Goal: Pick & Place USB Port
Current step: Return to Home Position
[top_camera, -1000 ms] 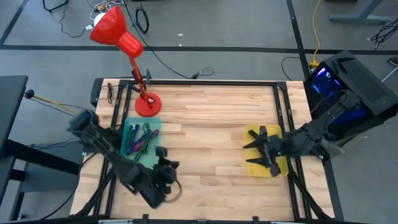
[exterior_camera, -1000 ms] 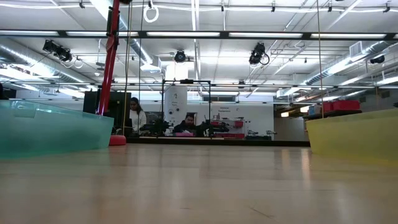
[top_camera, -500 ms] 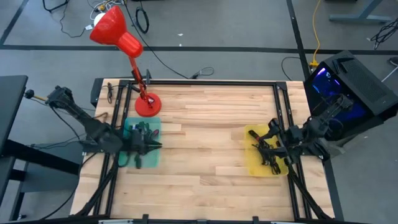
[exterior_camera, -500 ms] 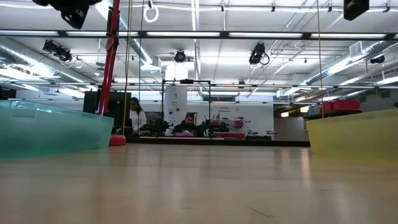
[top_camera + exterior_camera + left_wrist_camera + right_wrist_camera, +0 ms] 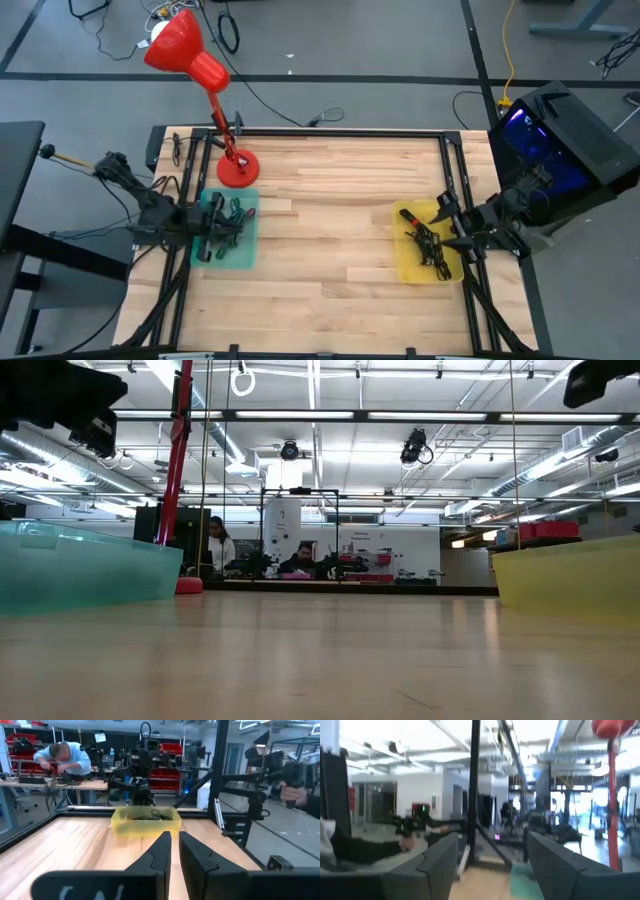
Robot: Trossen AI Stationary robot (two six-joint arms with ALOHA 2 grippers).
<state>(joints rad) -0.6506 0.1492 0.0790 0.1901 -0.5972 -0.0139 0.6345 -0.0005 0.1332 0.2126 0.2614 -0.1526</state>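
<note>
Thin black charger cable (image 5: 427, 243), loosely bunched, lies in the yellow bin (image 5: 408, 268) at the tabletop's (image 5: 330, 230) 3 o'clock, long axis 11-to-5 o'clock. Left jaws together but for a slit, above the teal bin (image 5: 246, 258); right jaws wide apart.

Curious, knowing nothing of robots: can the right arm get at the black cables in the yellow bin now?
Probably yes. The right pincer, open, hangs above the rim of the yellow bin, which has no lid, and the black cables lie uncovered inside. The left pincer waits over the teal bin.
</note>
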